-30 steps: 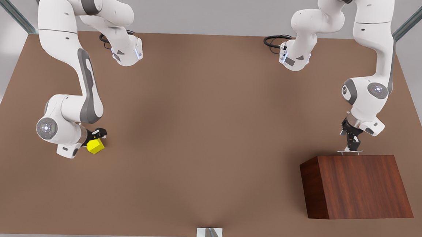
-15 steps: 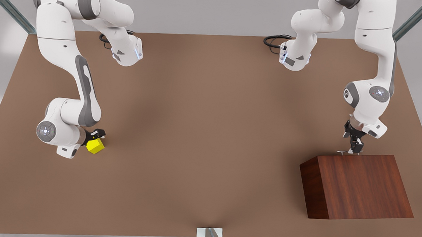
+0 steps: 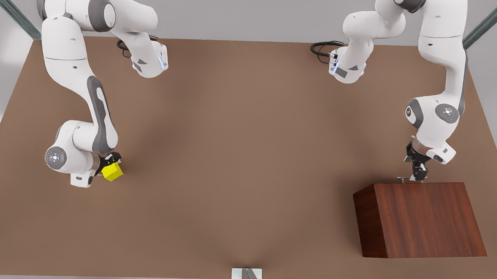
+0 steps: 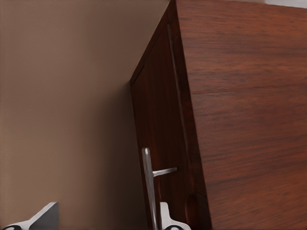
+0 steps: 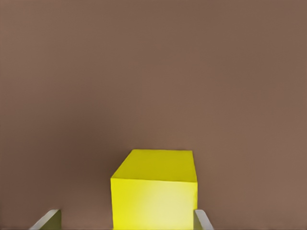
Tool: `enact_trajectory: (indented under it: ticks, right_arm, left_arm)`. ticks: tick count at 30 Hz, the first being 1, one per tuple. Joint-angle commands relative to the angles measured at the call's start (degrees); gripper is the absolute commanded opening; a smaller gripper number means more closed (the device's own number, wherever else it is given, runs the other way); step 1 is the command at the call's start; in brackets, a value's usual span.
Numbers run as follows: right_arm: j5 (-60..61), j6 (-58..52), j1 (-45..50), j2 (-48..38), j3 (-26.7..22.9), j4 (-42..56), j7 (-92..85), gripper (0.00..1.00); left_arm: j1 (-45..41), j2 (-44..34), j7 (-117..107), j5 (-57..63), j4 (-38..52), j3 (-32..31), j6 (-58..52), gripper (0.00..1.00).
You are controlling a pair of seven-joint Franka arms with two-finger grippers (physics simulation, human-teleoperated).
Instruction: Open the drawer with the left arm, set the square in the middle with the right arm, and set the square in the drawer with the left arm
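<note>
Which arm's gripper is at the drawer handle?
The left gripper, on the front view's right, sits at the silver handle of the closed drawer, fingers straddling the bar. The right gripper straddles the square.

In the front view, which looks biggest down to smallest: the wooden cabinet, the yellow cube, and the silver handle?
1. The cabinet, by far the largest.
2. The yellow cube, between the right gripper fingers.
3. The silver handle, a thin sliver at the left gripper. It looks about as long as the cube is wide, but much thinner.

Yellow square (image 3: 112, 172) on the brown tabletop; drawer (image 4: 160, 139) shut, silver handle (image 4: 149, 184) upright.
</note>
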Motion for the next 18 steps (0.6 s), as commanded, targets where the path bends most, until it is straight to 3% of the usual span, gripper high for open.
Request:
enact_trajectory:
  ticks: [1, 18]
  right_arm:
    - [-0.05, 0.01, -0.02, 0.00, 0.00, 0.07, 0.00, 1.00]
    - [0.04, 1.25, -0.37, 0.27, 0.00, -1.16, 0.44, 1.00]
  left_arm:
    - [0.02, 0.00, 0.00, -0.05, -0.02, 0.00, -0.09, 1.00]
    - [0.11, -2.38, -0.44, -0.05, -0.54, 0.09, -7.47, 1.00]
